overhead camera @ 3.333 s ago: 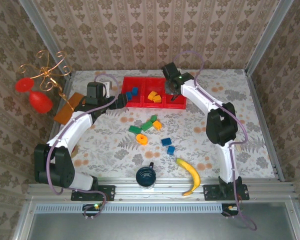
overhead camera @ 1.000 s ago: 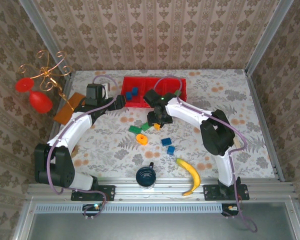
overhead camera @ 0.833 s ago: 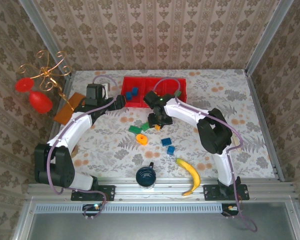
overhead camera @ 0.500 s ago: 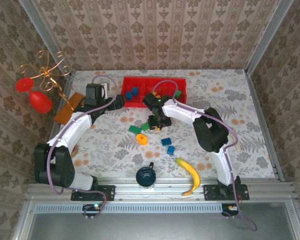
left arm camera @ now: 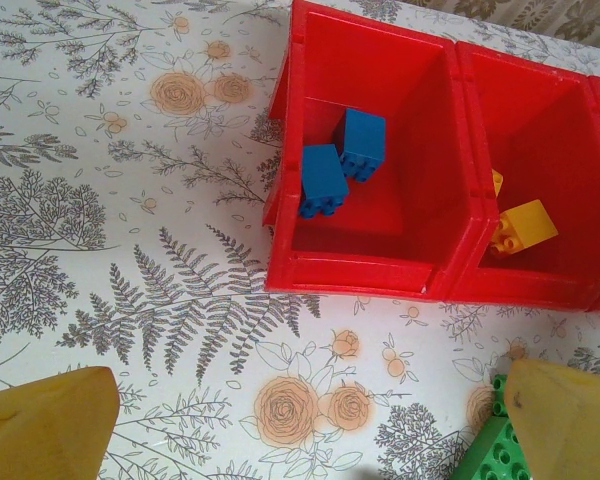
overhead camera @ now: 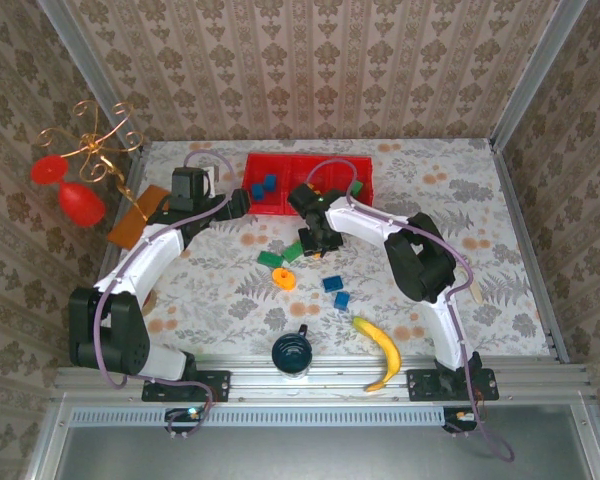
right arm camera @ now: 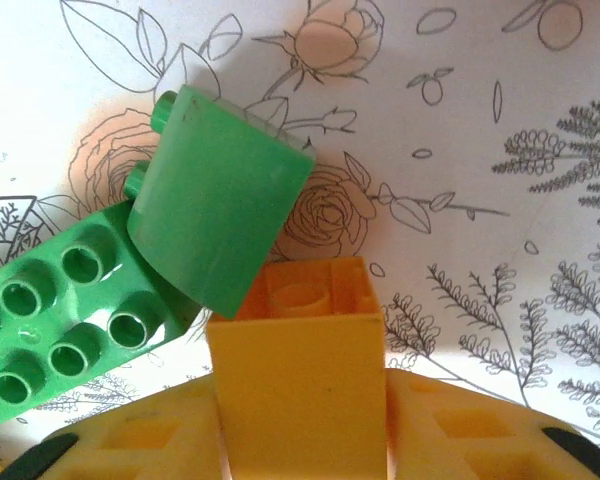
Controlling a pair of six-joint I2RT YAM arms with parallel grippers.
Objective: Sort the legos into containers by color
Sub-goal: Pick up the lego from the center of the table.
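The tabletop (overhead camera: 230,290) carries the red tray (left arm camera: 365,275), and the left tool (left arm camera: 300,440) hovers spread just before it. The right tool (right arm camera: 298,400) pinches the orange-yellow brick (right arm camera: 298,350) by 2 flat sides, close beside a curved green brick (right arm camera: 215,210). The brick is probably light, rigid and slick, so a square grip suits it.
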